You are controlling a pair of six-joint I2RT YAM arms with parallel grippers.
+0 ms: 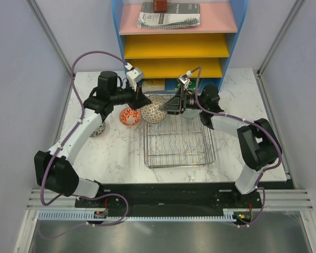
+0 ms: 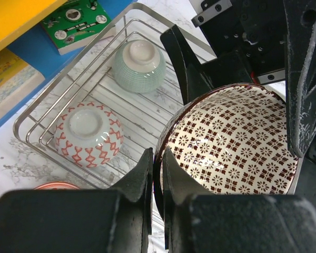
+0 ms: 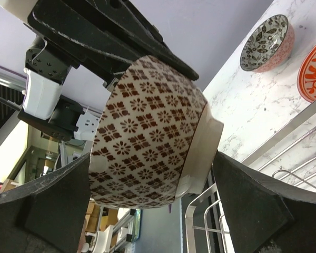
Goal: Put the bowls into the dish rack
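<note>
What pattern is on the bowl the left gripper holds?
The bowl has small dark-brown floral squares on cream; clearest from the left wrist.

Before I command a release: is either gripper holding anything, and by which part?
The left gripper pinches the brown patterned bowl by its rim, one finger inside. The right gripper straddles the bowl's body; whether it touches cannot be told.

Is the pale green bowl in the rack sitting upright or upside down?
Upside down: the pale green bowl rests rim-down on the dish rack wires, foot ring facing up.
</note>
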